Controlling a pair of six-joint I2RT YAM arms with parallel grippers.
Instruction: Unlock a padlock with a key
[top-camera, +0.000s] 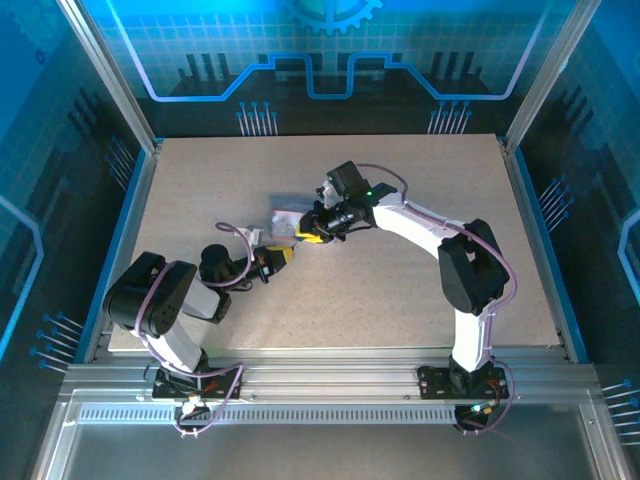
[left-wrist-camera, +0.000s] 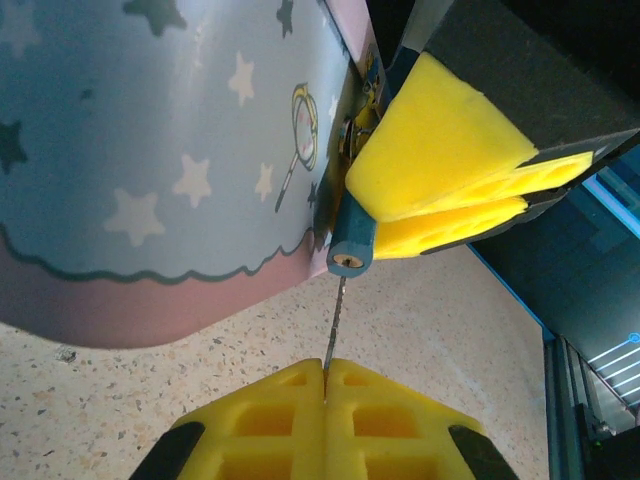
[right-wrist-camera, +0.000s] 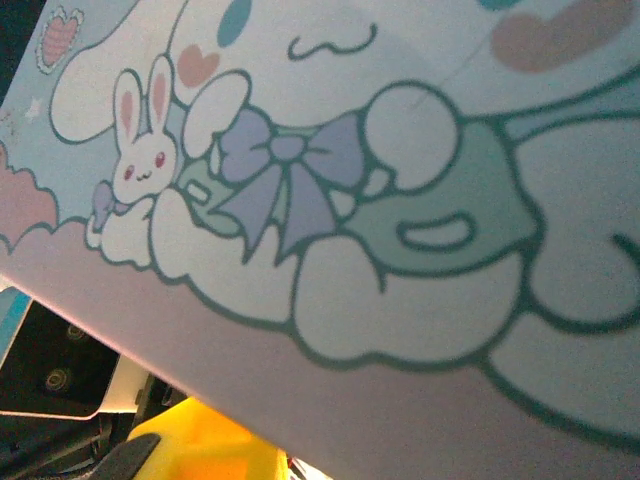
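In the left wrist view my left gripper (left-wrist-camera: 325, 368) is shut on the key (left-wrist-camera: 333, 325), a thin dark sliver pointing up from between its yellow fingers. The key's tip meets the brass keyhole on the end of the small grey-blue padlock (left-wrist-camera: 350, 245). The right gripper (left-wrist-camera: 366, 218) is shut on the padlock, its yellow pads (left-wrist-camera: 440, 150) pinching the body against the side of the tin. From above, the left gripper (top-camera: 283, 254) and the right gripper (top-camera: 308, 237) stand tip to tip mid-table; padlock and key are too small to see there.
The pale blue and pink cartoon tin (top-camera: 285, 213) lies just behind the grippers, its starred side (left-wrist-camera: 150, 150) close on the left and its printed lid (right-wrist-camera: 380, 200) close under the right wrist. A yellow finger (right-wrist-camera: 200, 445) of the right gripper shows below it. Speckled tabletop (top-camera: 400, 290) surrounds them.
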